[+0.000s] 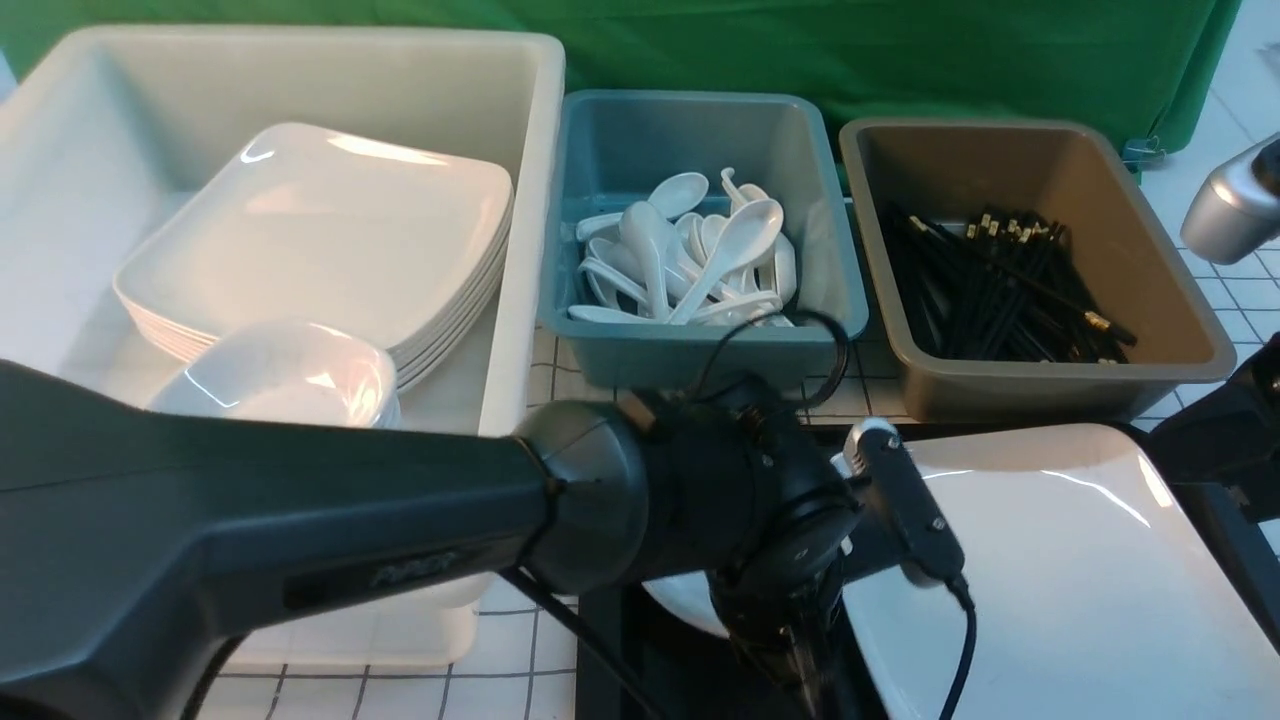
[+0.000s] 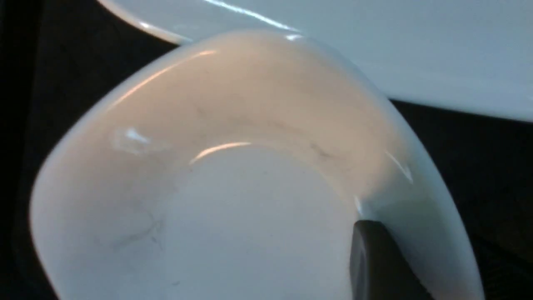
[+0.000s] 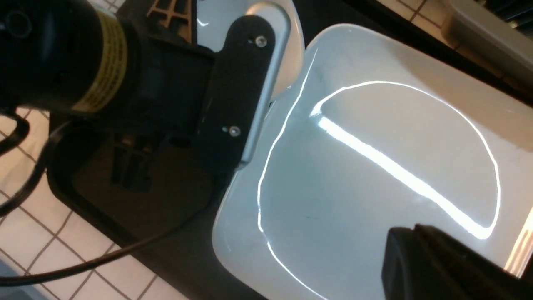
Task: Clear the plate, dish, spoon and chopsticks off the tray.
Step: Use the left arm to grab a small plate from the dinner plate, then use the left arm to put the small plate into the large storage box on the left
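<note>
Glossy white squarish plate (image 1: pixel 1050 560) and small deep white dish (image 2: pixel 250 187), lower right, both uncleared on the black plastic tray (image 3: pixel 137 200). Left claw (image 1: pixel 780 650) at dish, closure unclear; right claw (image 3: pixel 437 266) shut over plate.

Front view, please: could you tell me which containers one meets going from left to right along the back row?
white tub holding stacked plates → teal bin of white spoons → grey-brown tub of black chopsticks
</note>
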Robot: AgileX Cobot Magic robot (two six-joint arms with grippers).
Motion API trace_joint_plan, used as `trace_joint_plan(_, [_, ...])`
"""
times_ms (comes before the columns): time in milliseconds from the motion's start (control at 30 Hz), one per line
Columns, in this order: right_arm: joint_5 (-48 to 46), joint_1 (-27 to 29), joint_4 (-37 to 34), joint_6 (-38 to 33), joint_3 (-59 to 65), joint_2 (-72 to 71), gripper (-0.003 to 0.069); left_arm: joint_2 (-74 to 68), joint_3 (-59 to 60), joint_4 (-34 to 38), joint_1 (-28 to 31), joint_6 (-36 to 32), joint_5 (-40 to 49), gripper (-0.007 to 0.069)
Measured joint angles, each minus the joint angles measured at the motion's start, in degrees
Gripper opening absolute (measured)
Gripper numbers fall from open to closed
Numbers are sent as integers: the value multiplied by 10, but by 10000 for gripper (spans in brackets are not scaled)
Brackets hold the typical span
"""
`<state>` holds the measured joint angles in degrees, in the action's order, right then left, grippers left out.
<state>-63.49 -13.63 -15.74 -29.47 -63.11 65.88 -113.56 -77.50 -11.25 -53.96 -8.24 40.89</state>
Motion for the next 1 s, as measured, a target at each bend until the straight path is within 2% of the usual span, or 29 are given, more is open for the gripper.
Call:
trace_joint_plan(200, [-8, 0, -15, -5, -14, 0, 7, 9, -85, 10, 1, 14, 108, 21])
trace_joint_plan(467, [-55, -8, -47, -5, -117, -4, 7, 82, -196, 21, 22, 14, 189, 10])
trace_joint_plan(567, [-56, -24, -87, -5, -147, -8, 7, 134, -229, 20, 65, 14, 217, 9])
trace_joint_plan(700, [-33, -79, -135, -5, -166, -6, 7, 219, -232, 18, 160, 17, 256, 9])
trace_joint_plan(867, [34, -180, -142, -6, -167, 26, 7, 287, -199, 18, 270, 23, 285, 9])
trace_joint_plan(1000, [92, -257, -145, -6, -175, 87, 7, 310, -123, 21, 335, 24, 291, 9])
